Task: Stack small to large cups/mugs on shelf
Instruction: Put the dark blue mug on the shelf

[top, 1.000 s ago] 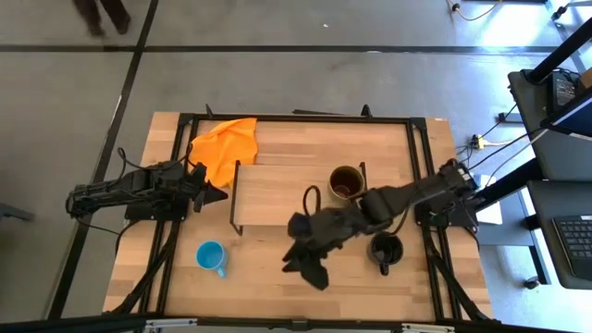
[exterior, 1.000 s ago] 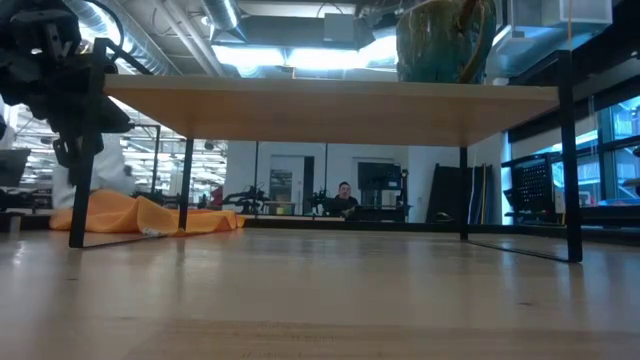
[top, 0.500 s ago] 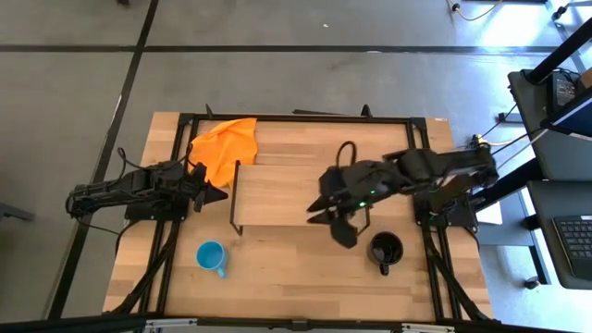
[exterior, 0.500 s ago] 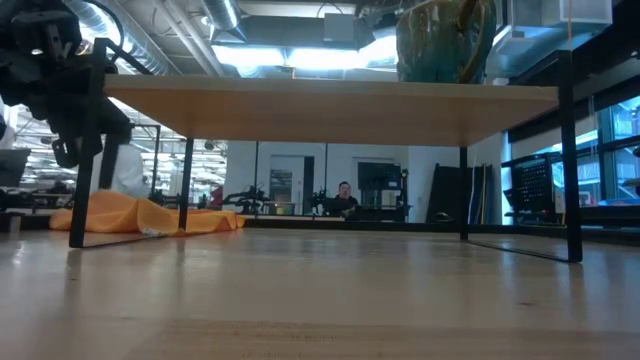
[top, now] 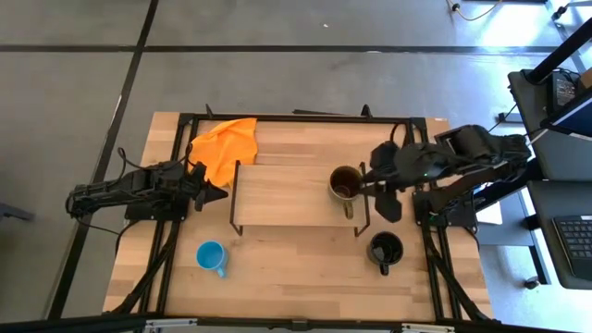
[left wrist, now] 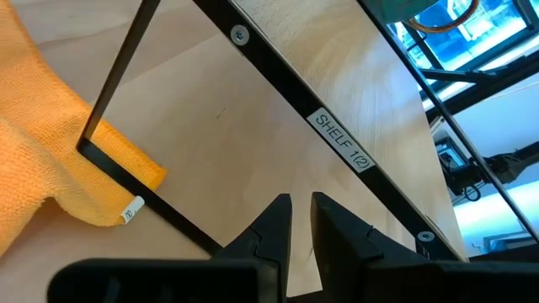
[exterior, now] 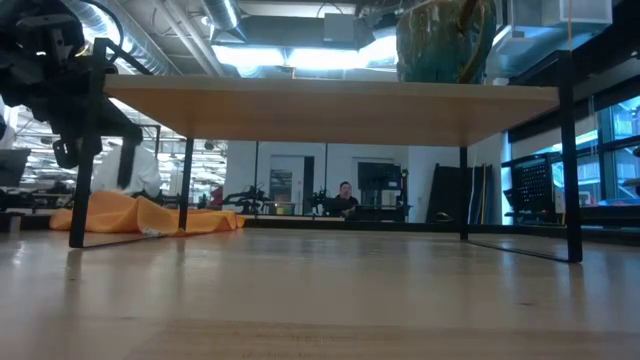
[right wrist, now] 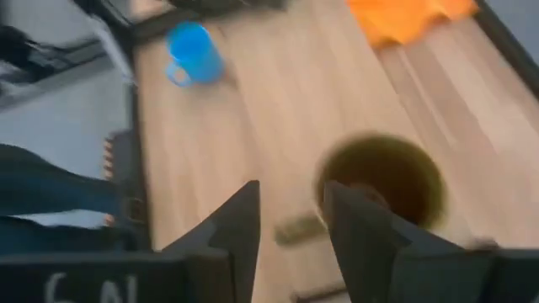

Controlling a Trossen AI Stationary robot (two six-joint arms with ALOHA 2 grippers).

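Observation:
The olive-brown mug (top: 345, 182) stands upright on the right end of the light-wood shelf (top: 282, 199); it also shows on the shelf top in the low view (exterior: 445, 40). The black mug (top: 386, 248) stands on the table in front of the shelf's right end. The light-blue mug (top: 212, 256) stands on the table in front of the shelf's left end. My right gripper (top: 386, 203) is open and empty, above the shelf's right end beside the olive-brown mug (right wrist: 383, 181). My left gripper (top: 220, 194) is shut and empty at the shelf's left end.
An orange cloth (top: 225, 148) lies on the table behind the shelf's left end. Black frame rails (top: 296, 118) run along the table's edges. The shelf's thin black legs (exterior: 570, 150) stand at its corners. Bare wood shows between the light-blue and black mugs.
My right gripper has swung from in front of the shelf's middle toward the table's far right, over the shelf, and now hangs at the shelf's right end beside the olive-brown mug. The mugs have stayed where they were.

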